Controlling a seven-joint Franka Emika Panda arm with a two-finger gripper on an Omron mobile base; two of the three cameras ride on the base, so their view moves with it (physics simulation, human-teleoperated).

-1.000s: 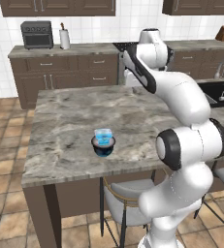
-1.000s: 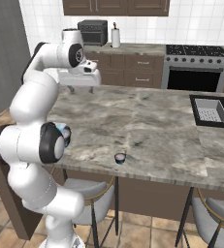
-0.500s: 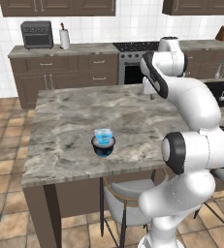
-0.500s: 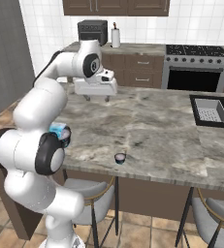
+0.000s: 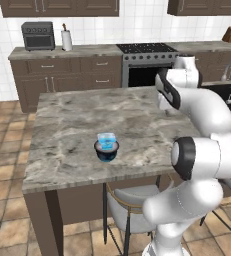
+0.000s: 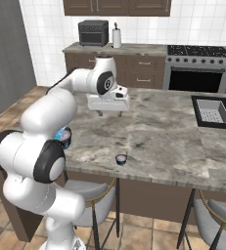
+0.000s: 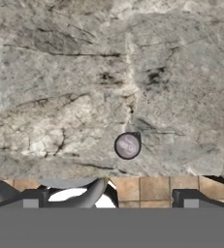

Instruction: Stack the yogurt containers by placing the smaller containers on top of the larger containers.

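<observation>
Nearest the counter's front edge stands the tiny dark cup (image 6: 121,159) with its pale top, on the marble island counter (image 6: 158,132). It looks light, rigid and smooth, likely to tip or skid, so a low pinch across its round sides seems safest. Farther along, the light-blue cup (image 5: 106,140) already sits inside the wide navy bowl-like cup (image 5: 106,150); that stack is probably easy to jostle. Beyond, the gripper (image 6: 108,112) hangs above the counter, jaws spread wide, holding nothing.
</observation>
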